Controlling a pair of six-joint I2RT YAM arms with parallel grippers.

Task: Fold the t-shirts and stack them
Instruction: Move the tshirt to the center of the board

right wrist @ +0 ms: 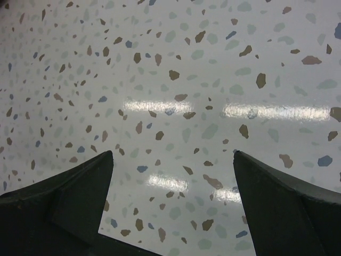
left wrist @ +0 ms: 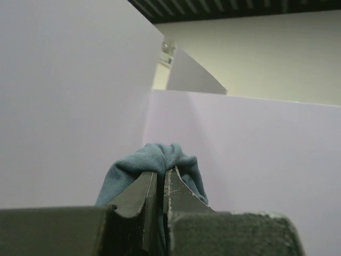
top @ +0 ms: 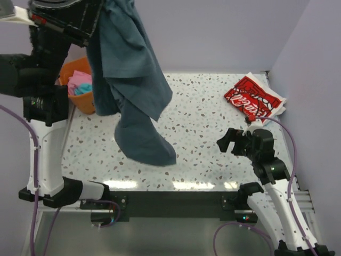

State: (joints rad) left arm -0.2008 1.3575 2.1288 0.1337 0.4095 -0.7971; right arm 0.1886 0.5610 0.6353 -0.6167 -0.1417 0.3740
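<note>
The left gripper's [left wrist: 162, 173] fingers [left wrist: 139, 193] are pressed together with a bunch of slate-blue t-shirt [left wrist: 155, 154] pinched between them; from the wrist view the cloth bulges up over the tips against the pale lavender wall [left wrist: 64, 96]. That arm is raised high on the left. From above, the shirt hangs down from it in a long twisted drape, and its lower end hangs free above the speckled table [top: 208, 138], left of the middle.

The right gripper [right wrist: 173, 154] has its two dark fingers [right wrist: 80, 192] spread wide, with only bare terrazzo-patterned tabletop between them. It sits low over the near right part of the table, well apart from the hanging shirt.

A red t-shirt with white script lettering [top: 253, 98] lies folded in the far right corner. At the far left stands an orange basket [top: 85, 104], just beside the hanging cloth, with a pink shirt [top: 80, 80] and a turquoise shirt [top: 82, 89] bundled inside.
</note>
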